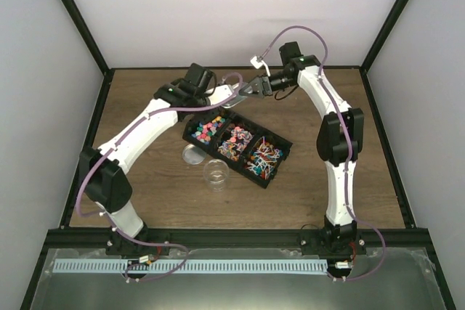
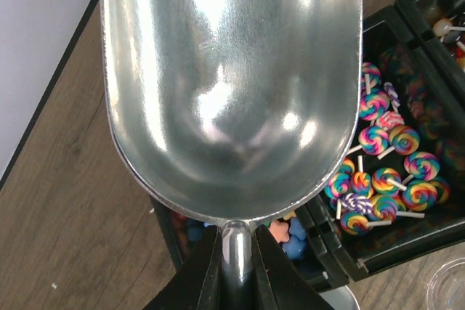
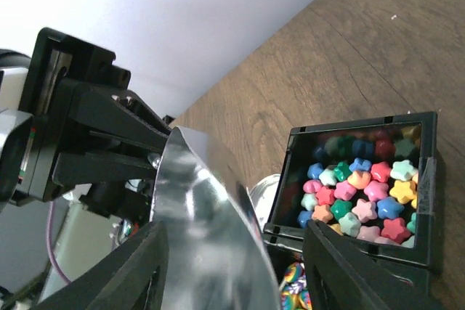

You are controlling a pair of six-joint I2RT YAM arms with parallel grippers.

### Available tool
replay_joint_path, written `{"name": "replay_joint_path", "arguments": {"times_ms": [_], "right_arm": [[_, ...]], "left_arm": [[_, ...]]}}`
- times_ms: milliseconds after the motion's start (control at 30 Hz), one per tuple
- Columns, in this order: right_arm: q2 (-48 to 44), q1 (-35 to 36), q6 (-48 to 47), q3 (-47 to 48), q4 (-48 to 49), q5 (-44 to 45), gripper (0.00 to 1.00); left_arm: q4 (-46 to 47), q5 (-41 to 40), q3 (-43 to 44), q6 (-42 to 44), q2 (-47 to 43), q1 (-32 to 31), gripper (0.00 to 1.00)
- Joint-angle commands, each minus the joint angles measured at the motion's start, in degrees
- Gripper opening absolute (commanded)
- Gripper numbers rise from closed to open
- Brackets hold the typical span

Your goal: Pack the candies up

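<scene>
robotics lab cell
white walls (image 1: 218, 5) and black posts (image 1: 77, 16) ring the wooden table (image 1: 167, 201), robot arms (image 1: 138, 134) bolted at its near edge.

Lost the metal scoop's (image 2: 232, 92) front lip past the top edge of the left wrist view. Cropped the left gripper (image 2: 236, 241) at the bottom edge there, and the clear jar (image 2: 449, 288) at the bottom right corner. Hid most of the black tray's (image 2: 349, 263) star compartment under the scoop bowl; left only a few blurred candies (image 2: 294, 243) showing. Blurred the lollipops (image 3: 293, 279) low in the right wrist view, half covered. Could not tell single candies apart from the top camera: too small.
</scene>
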Motion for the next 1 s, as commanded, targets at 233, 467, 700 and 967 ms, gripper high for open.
{"name": "replay_joint_path", "arguments": {"times_ms": [233,467,700,967], "right_arm": [[3.0,0.1,-4.8,3.7,-7.2,-3.1,0.14],[3.9,-1.6,-7.8,4.5,-10.9,-6.7,0.01],[4.0,-2.3,-10.4,4.5,-13.9,-8.4,0.01],[4.3,-2.3,-10.7,4.4,-14.5,-9.2,0.01]], "left_arm": [[5.6,-2.0,-1.2,2.7,-0.6,-2.0,0.04],[8.2,-0.6,-4.8,0.8,-3.3,-1.8,0.24],[8.0,8.1,-7.6,0.0,-6.0,0.9,0.46],[17.8,17.5,-14.3,0.4,-12.2,2.2,0.42]]}}
